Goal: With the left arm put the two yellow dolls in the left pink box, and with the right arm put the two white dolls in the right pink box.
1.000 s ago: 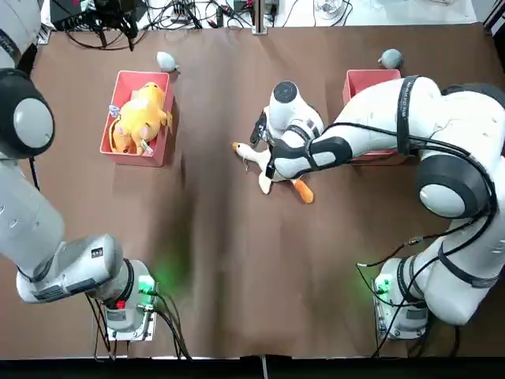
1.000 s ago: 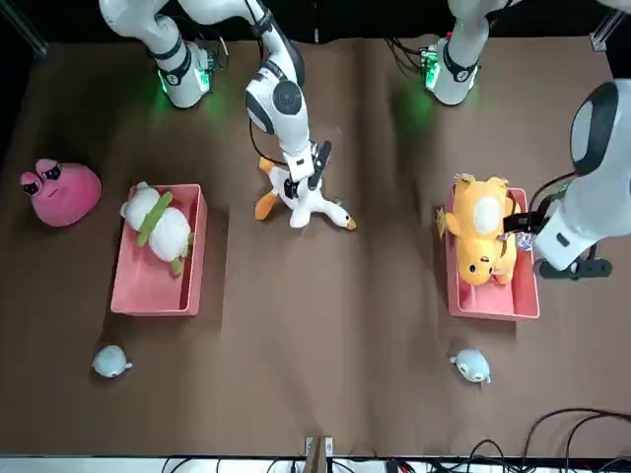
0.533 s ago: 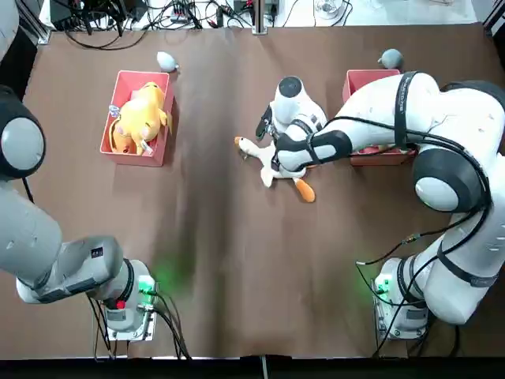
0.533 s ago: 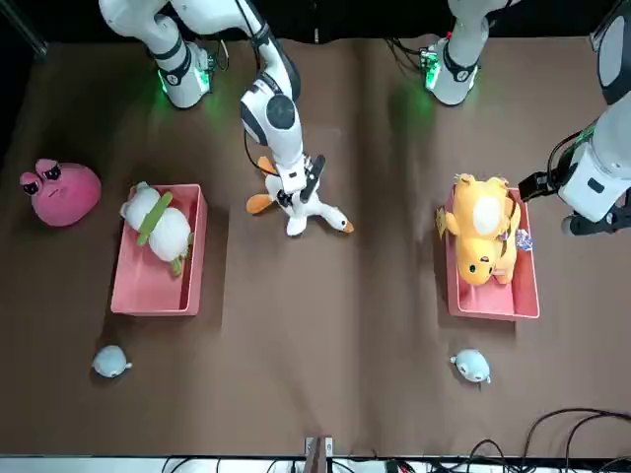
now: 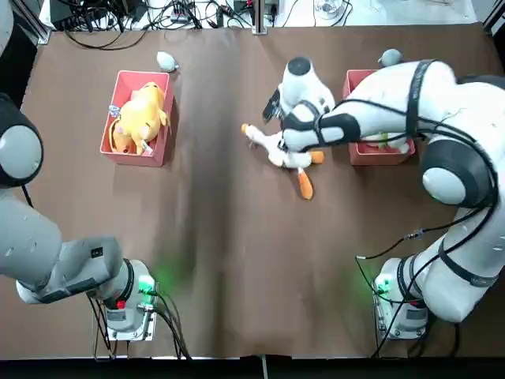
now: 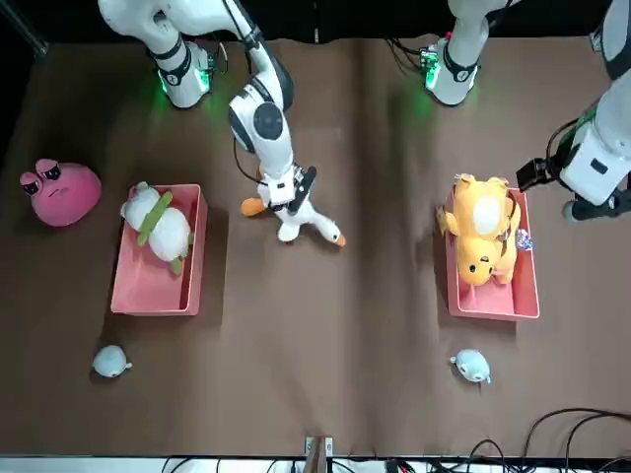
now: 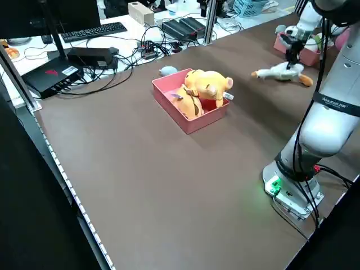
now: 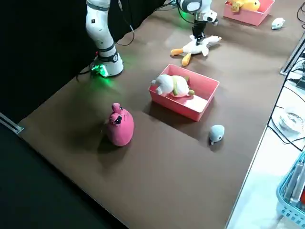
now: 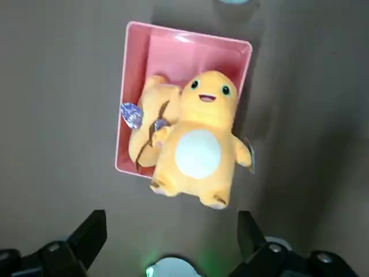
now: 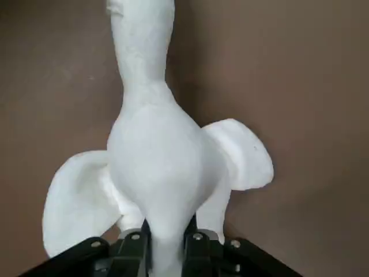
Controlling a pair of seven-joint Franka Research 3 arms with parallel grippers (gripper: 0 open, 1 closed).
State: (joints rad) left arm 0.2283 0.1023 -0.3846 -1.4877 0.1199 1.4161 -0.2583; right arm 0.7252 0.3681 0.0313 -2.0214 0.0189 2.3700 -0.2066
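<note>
My right gripper (image 5: 286, 140) is shut on a white goose doll (image 5: 276, 150) with orange beak and feet, low over the table just left of the right pink box (image 5: 357, 79). The wrist view shows the goose (image 10: 155, 156) pinched at its body. A second white doll (image 6: 158, 223) with a green stripe lies in that box (image 6: 148, 291). Both yellow dolls (image 5: 140, 117) lie in the left pink box (image 5: 130, 76). High above them, my left gripper (image 9: 170, 242) is open and holds nothing.
A pink blob toy (image 6: 61, 190) sits on the table to the right of the right box. Small grey-blue toys lie at the table's far side, one near each box (image 5: 166, 61) (image 5: 390, 58). Cables run along the table's far edge.
My right gripper has carried the goose away from the bases and toward the right pink box. The left arm has drawn back from the left box.
</note>
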